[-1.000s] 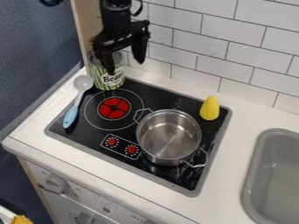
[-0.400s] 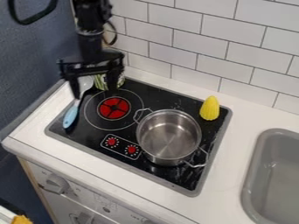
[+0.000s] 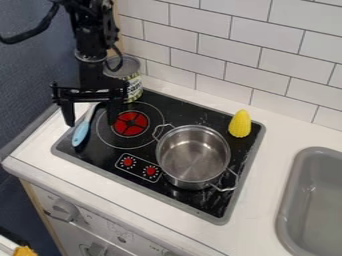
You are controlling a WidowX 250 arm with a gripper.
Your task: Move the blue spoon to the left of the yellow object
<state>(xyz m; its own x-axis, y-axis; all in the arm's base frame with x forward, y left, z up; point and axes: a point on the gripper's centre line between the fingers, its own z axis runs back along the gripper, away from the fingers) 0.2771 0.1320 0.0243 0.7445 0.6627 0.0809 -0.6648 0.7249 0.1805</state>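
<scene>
Hanging open above the spoon (image 3: pixel 81 133) at the left edge of the hob (image 3: pixel 200 116), the gripper (image 3: pixel 92 121) appears at the pre-grasp step, the next move calling for descent and closure

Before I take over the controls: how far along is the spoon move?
Done: the gripper appears lined up over the blue spoon, its fingers spread.
In hand: nothing; the spoon lies at the stove's left edge, with the pot between it and the yellow object.
Left: grasp, lift, carry across and set down, probably just left of the yellow object.
</scene>
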